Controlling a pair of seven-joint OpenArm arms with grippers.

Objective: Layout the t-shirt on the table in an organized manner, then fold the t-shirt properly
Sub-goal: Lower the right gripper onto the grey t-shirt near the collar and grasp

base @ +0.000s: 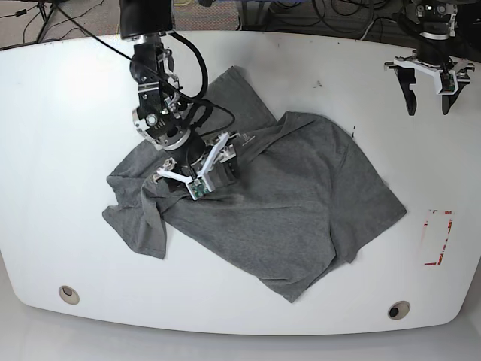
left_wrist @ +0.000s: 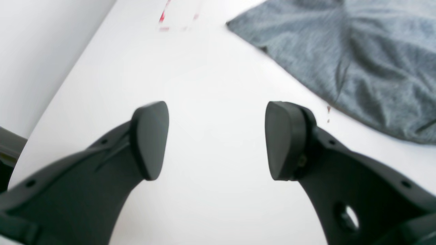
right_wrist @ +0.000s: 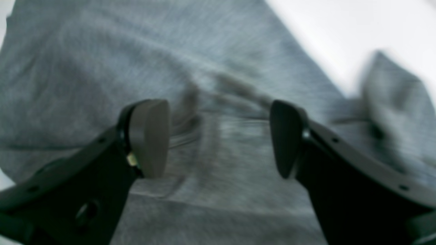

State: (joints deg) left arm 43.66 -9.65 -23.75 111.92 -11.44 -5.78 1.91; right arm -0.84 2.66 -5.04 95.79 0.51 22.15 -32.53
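Counts: one t-shirt (base: 285,210), one table (base: 60,113), two grippers.
Right gripper (right_wrist: 218,139) and left gripper (left_wrist: 216,139), two black fingers each; two round holes in the tabletop, near-left hole (base: 68,293) and near-right hole (base: 397,310); one red-and-white tape mark (base: 437,237).

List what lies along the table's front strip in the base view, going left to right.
Left round hole → lowest corner of the t-shirt → right round hole → red-and-white tape mark, all on the table.
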